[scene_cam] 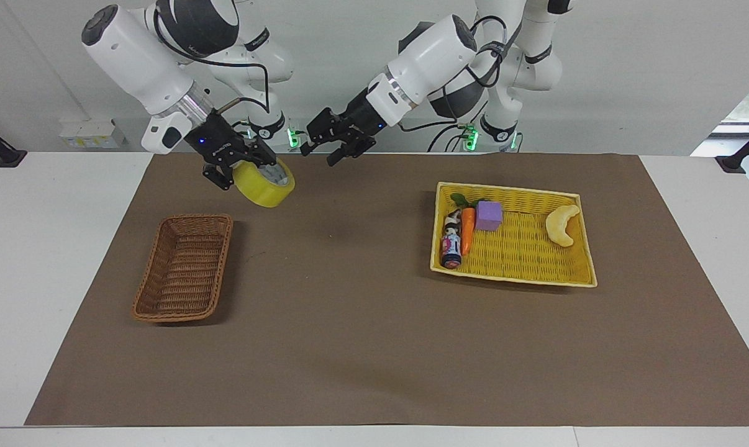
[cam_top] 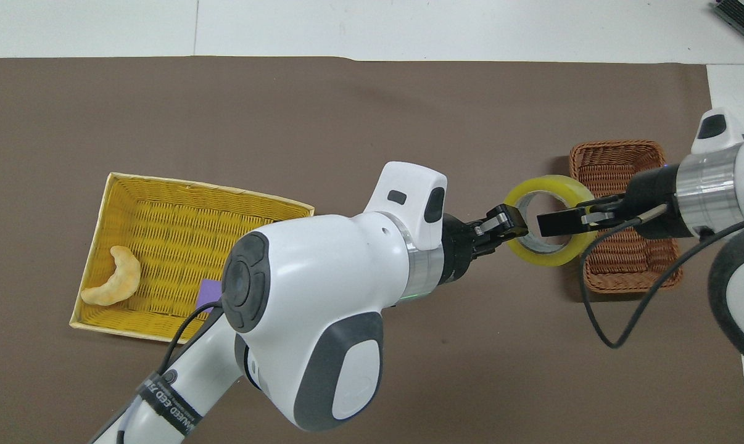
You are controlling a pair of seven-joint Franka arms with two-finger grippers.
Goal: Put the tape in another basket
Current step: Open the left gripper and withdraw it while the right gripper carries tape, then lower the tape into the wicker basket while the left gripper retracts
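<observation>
Tape (scene_cam: 264, 184) in right gripper (scene_cam: 245, 162) (airborne)

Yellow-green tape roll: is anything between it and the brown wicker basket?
Nothing visible. The translucent yellow-green tape roll hangs in the right tool above bare mat beside the empty dark brown wicker basket. The left tool is open, clear of it.

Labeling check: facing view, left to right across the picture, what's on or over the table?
Brown basket → right pincer holding tape → left pincer, open → bottle → carrot → purple cube → croissant, these four in yellow basket.
</observation>
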